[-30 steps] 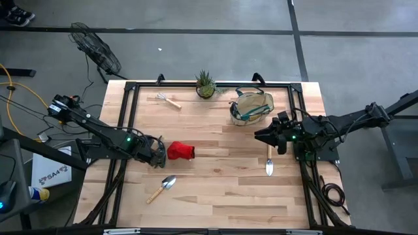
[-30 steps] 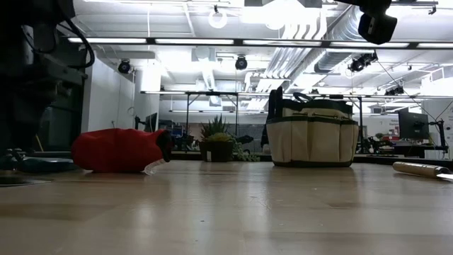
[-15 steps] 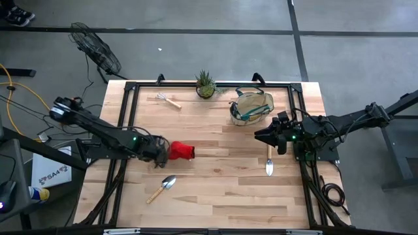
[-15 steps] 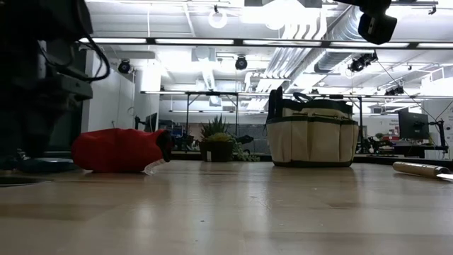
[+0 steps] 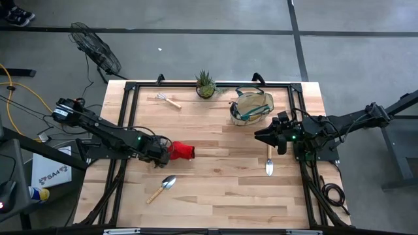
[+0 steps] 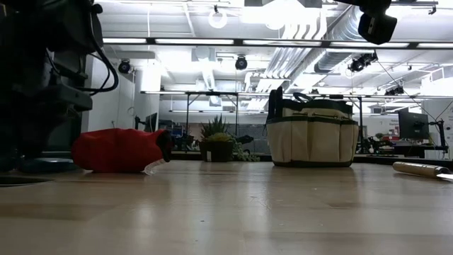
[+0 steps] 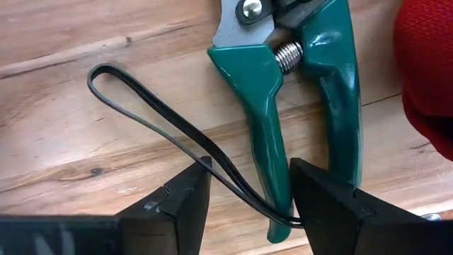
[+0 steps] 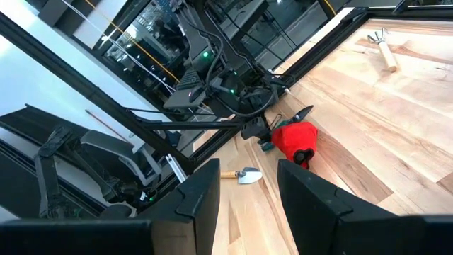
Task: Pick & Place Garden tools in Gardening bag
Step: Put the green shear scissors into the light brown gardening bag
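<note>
Teal-handled pruning shears lie flat on the table with a black cord loop at their handle end. My left gripper points down over them, open, with its fingers on either side of one handle's end. In the high view it stands just left of the red glove. The tan gardening bag stands upright at the far right. My right gripper waits open, raised, near the bag.
One trowel lies near the front left and another lies under my right arm. A small rake and a potted plant are at the far edge. A black frame runs around the tabletop.
My left gripper has sunk toward the table and edged toward the red glove, tipping to point more steeply down over the shears. The glove and the other tools have stayed in place.
</note>
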You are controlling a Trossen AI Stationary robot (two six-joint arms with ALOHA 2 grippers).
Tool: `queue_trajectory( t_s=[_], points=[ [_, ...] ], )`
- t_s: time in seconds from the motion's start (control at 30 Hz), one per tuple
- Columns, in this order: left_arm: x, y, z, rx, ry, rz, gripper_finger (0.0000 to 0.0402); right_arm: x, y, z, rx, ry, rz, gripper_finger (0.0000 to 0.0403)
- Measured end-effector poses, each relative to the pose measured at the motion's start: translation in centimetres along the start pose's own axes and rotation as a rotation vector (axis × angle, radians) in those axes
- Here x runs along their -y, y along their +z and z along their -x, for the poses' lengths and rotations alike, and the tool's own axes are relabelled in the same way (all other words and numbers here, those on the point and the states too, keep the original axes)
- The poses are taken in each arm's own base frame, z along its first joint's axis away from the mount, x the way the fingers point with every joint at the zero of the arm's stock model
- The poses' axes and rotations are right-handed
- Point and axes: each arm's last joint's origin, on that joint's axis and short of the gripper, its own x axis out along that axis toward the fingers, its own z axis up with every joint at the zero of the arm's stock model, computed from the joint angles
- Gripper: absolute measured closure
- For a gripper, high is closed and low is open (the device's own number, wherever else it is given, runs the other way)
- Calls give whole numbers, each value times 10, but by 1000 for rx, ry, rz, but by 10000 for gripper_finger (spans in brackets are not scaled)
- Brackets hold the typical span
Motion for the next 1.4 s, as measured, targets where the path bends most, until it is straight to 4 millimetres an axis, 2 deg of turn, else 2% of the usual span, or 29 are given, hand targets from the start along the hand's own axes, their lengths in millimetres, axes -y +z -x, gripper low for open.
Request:
queue_trajectory(
  t_s=[0.43, 0.73, 1.07, 1.4],
  points=[
    [-3, -1, -1, -41, 27, -44, 359, 0, 0, 0, -3, 2, 0, 268],
    [2, -3, 3, -72, -6, -90, 361, 0, 0, 0, -3, 3, 1, 268],
    [14, -6, 36, -67, -159, -118, 361, 0, 0, 0, -7, 7, 24, 268],
    [24, -8, 81, -13, -362, -82, 361, -3, 2, 0, 21, 33, 111, 268]
  ],
)
